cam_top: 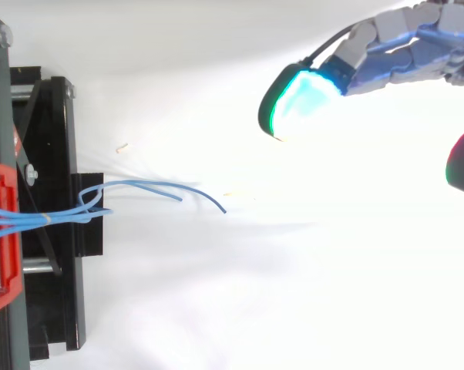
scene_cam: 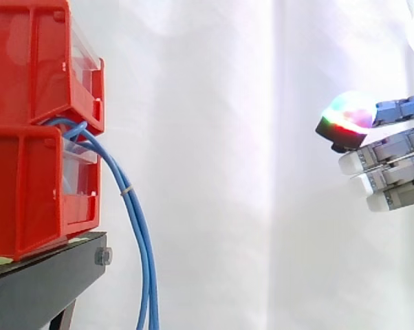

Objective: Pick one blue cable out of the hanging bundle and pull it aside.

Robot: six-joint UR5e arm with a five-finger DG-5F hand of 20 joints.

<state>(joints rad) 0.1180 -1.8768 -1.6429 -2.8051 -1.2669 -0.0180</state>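
Observation:
A bundle of blue cables (scene_cam: 135, 213) comes out between the two stacked red bins (scene_cam: 35, 124) and hangs down past the black stand's edge, tied by a thin yellow band. From above, the blue cables (cam_top: 139, 189) fan out to the right, their loose ends apart. My hand (scene_cam: 393, 155) is at the right edge, well clear of the cables, with its fingers straight and pointing left toward them. Its fingertip pads (cam_top: 301, 104) glow green and cyan. Nothing is between the fingers.
The red bins sit on a black stand (scene_cam: 49, 278) at the left. A white curtain backs the whole scene. Open space lies between the hanging cables and my hand.

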